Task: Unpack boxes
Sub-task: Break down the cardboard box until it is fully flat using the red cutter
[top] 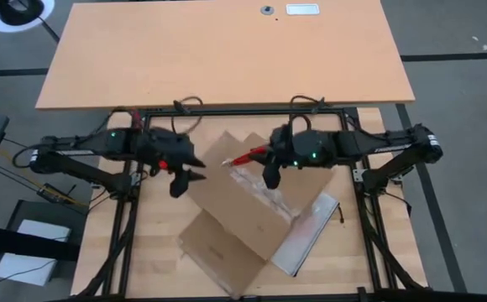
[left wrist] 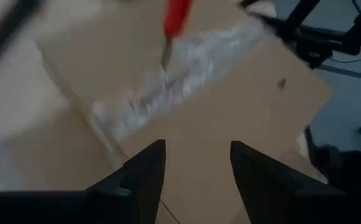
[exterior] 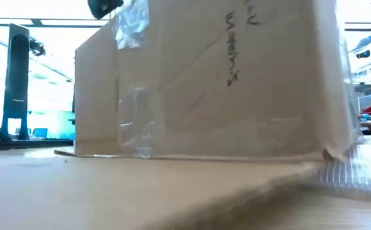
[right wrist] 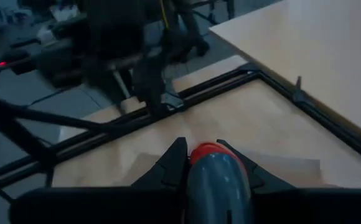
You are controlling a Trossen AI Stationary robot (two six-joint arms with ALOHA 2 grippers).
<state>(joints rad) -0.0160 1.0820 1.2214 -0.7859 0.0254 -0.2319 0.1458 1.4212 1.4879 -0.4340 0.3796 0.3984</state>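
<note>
Pale plywood tabletop (top: 155, 252), framed by black rails, carries the work, with a larger tan desk (top: 227, 50) beyond it at twelve o'clock. Near the middle of the plywood sits a medium brown cardboard shipping carton (top: 243, 201), turned diagonally, one flap (top: 222, 252) lying flat toward six o'clock. A crinkled strip of clear tape (top: 264, 189) runs along its top seam, and a flat clear plastic sheet (top: 306, 235) lies against its four o'clock side. In the low view the carton's wall (exterior: 236, 83) fills most of the frame, with handwriting in dark marker and tape at one corner.

From three o'clock, the right gripper (top: 270, 170) hangs over the carton's top, its fingers clamped on a red-handled box cutter (top: 248, 156) whose tip points toward nine o'clock; the left wrist view shows the blade tip (left wrist: 166, 59) in the air above the taped seam.

From nine o'clock, the left gripper (top: 186, 179) hovers at the carton's nine o'clock edge, its fingers (left wrist: 146, 171) apart and holding nothing.
</note>
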